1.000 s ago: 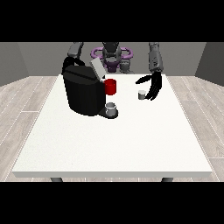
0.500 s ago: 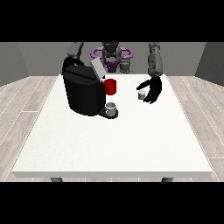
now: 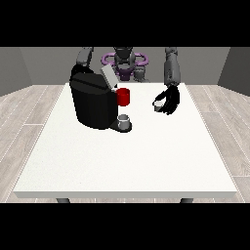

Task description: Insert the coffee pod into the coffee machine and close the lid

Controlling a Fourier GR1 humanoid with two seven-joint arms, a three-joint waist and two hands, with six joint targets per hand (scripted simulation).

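Since a moment ago, we see the hand at the view's right (image 3: pixel 170 100) closed, fingers curled round the coffee pod (image 3: pixel 157 105). The coffee machine (image 3: pixel 93 100), lid (image 3: pixel 108 77) open, stands well aside, so transfer comes next.

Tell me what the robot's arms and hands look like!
The arm at the view's right is grey and chunky, ending in a black hand with fingers and a thumb. The other arm is grey too; its hand is hidden behind the black coffee machine.
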